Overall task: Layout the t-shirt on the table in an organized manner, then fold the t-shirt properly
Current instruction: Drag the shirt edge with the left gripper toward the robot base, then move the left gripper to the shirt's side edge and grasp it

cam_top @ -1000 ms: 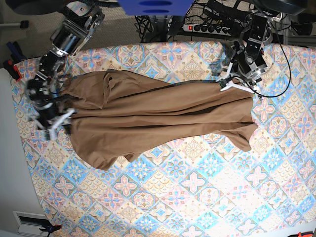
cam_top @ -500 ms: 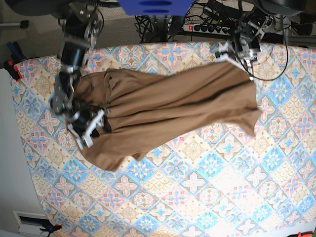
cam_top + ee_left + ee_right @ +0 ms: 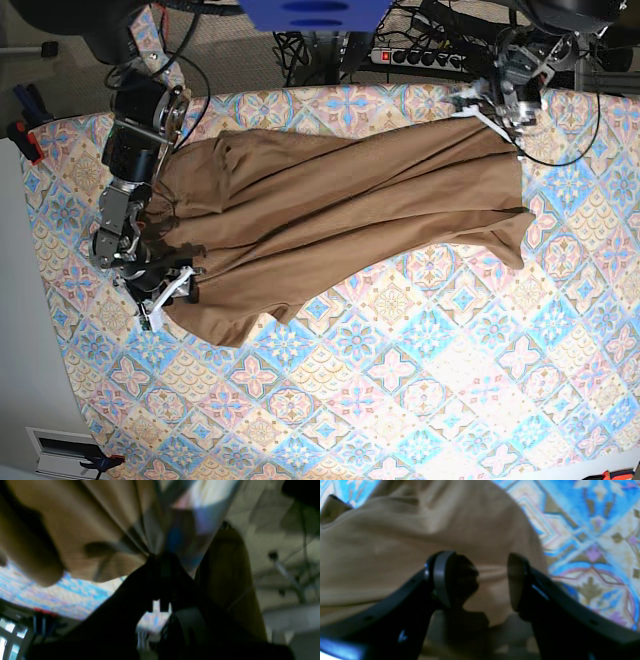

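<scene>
The tan-brown t-shirt (image 3: 330, 215) lies wrinkled across the far half of the table (image 3: 420, 390), stretched from left to right. My left gripper (image 3: 490, 112) is at the back right, shut on the t-shirt's far right corner. In the left wrist view the cloth (image 3: 82, 525) bunches into the dark closed tips of that gripper (image 3: 160, 557); the picture is blurred. My right gripper (image 3: 168, 298) stands open over the t-shirt's lower left edge. The right wrist view shows this gripper (image 3: 480, 580) spread wide above cloth (image 3: 395, 542), nothing pinched, with tiled table (image 3: 595, 530) to the right.
A power strip with cables (image 3: 420, 55) lies beyond the table's far edge, and a blue mount (image 3: 310, 12) is at top centre. Clamps (image 3: 25, 130) sit off the left edge. The near half of the table shows bare tiles.
My left gripper has carried the t-shirt's corner toward the far right edge, stretching the cloth. My right gripper has swung from the left edge onto the t-shirt's lower left part.
</scene>
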Robot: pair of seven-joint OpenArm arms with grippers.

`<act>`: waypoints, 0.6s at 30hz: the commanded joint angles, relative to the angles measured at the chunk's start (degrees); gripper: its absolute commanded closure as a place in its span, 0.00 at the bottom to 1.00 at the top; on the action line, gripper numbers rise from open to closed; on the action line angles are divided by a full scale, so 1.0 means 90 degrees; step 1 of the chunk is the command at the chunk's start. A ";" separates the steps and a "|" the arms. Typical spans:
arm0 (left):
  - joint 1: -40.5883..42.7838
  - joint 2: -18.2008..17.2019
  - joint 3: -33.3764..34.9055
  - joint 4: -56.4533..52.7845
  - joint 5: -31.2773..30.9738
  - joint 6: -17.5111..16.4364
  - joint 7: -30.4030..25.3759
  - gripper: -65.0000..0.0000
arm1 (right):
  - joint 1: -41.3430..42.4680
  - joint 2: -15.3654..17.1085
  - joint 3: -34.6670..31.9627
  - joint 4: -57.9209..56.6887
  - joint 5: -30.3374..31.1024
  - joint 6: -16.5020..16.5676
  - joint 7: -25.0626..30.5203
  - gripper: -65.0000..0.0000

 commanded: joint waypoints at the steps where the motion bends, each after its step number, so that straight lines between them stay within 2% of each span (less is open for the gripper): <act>1: -0.0214 0.0150 -0.0220 0.0079 0.0220 0.0067 0.0144 1.00 | 0.0126 0.0055 0.0012 0.0035 -0.0052 -0.0043 -0.0080 0.52; 4: -0.0429 0.0795 -0.1099 0.0069 0.0620 0.0067 0.0525 1.00 | 0.0126 0.0055 0.0012 0.0035 -0.0052 -0.0043 -0.0090 0.52; 6: -0.0429 0.1117 -0.1324 0.0128 0.1177 0.0067 0.0701 1.00 | 0.0126 0.0055 0.0012 0.0064 -0.0052 -0.0043 -0.0090 0.52; 7: -0.0409 0.1127 -0.1324 0.0186 0.1597 0.0067 0.0730 0.97 | 0.0126 0.0055 0.0012 0.0074 -0.0052 -0.0043 -0.0099 0.52; 9: -0.0380 0.1127 -0.1011 0.0333 0.2203 0.0067 0.0662 0.82 | 0.0126 0.0055 0.0012 0.0064 -0.0052 -0.0043 -0.0099 0.52; 12: -0.0282 0.1127 -0.0855 0.0821 0.2056 0.0067 0.0544 0.71 | 0.0126 0.0055 0.0012 0.0074 -0.0052 -0.0043 -0.0099 0.52; 15: -0.0214 0.1127 -0.0855 0.0997 0.1607 0.0067 0.0554 0.70 | 0.0116 0.0055 0.0012 0.0083 -0.0052 -0.0043 -0.0109 0.52; 18: -0.0517 0.1196 -0.0855 0.1007 0.1695 0.0067 0.0583 0.70 | 0.0116 0.0055 0.0002 0.0083 -0.0052 -0.0053 -0.0109 0.52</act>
